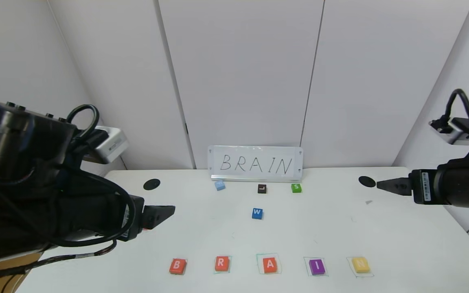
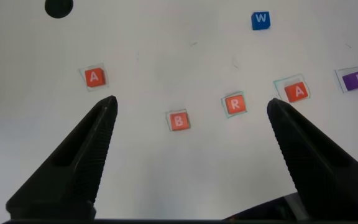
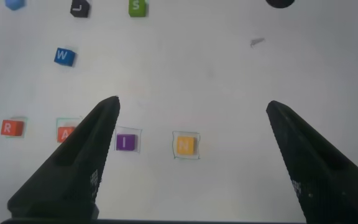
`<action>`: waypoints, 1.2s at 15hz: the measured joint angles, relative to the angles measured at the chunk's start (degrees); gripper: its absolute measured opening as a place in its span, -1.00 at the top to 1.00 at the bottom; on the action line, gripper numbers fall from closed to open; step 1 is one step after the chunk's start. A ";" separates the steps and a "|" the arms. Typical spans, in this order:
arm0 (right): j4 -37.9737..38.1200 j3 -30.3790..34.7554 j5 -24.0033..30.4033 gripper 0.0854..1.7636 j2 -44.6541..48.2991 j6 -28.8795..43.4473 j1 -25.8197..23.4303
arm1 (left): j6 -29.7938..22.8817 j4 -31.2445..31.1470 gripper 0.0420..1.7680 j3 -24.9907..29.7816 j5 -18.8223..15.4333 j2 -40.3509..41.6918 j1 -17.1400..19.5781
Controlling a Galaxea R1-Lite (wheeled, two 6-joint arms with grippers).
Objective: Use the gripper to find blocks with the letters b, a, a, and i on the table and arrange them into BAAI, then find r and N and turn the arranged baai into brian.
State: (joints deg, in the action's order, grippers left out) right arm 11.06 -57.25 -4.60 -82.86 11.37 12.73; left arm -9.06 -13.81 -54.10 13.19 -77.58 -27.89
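On the white table [image 1: 401,244], a front row reads B [image 1: 177,266], R [image 1: 222,263], A [image 1: 270,265], purple I [image 1: 317,266] and yellow N [image 1: 360,264], most of them in green drawn squares. My left gripper [image 1: 165,213] is open and empty, above the table behind and to the left of B. Its wrist view shows B [image 2: 178,120], R [image 2: 235,104], A [image 2: 298,91], I [image 2: 355,79] and a second orange A [image 2: 94,77] off to the side. My right gripper [image 1: 383,185] is open and empty at the far right, high over the table. Its wrist view shows N [image 3: 186,145] and I [image 3: 125,142].
A card reading BRAIN [image 1: 255,163] stands at the back. In front of it lie a light blue block [image 1: 219,185], a dark L block [image 1: 261,188] and a green S block [image 1: 296,187]. A blue W block [image 1: 257,213] lies mid-table. Black spots [image 1: 151,184] [image 1: 366,181] mark the back corners.
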 joint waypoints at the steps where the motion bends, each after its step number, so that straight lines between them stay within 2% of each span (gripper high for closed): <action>1: -0.15 0.33 -0.07 -0.92 1.68 -1.58 -1.32 | 0.09 -0.01 -0.94 0.74 0.09 1.48 1.61; 4: -0.61 1.07 -0.07 -0.92 6.35 -6.80 -5.35 | 0.44 -0.01 -0.94 3.61 -0.24 6.91 6.34; 7: -2.36 2.57 0.00 -0.92 11.84 -9.63 -7.02 | 0.41 0.02 -0.94 6.69 -0.48 13.19 9.65; 13: -10.76 13.56 0.09 -0.93 29.81 -13.42 -8.00 | 0.80 -0.61 -0.94 8.66 -1.15 30.10 10.20; 18: -11.33 17.77 0.24 -0.93 48.21 -16.65 -7.98 | 10.17 -1.07 -0.94 9.16 -1.49 44.09 10.70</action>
State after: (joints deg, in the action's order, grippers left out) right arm -0.27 -39.47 -4.35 -34.65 -5.28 4.74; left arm 1.11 -14.88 -44.95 11.70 -33.49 -17.19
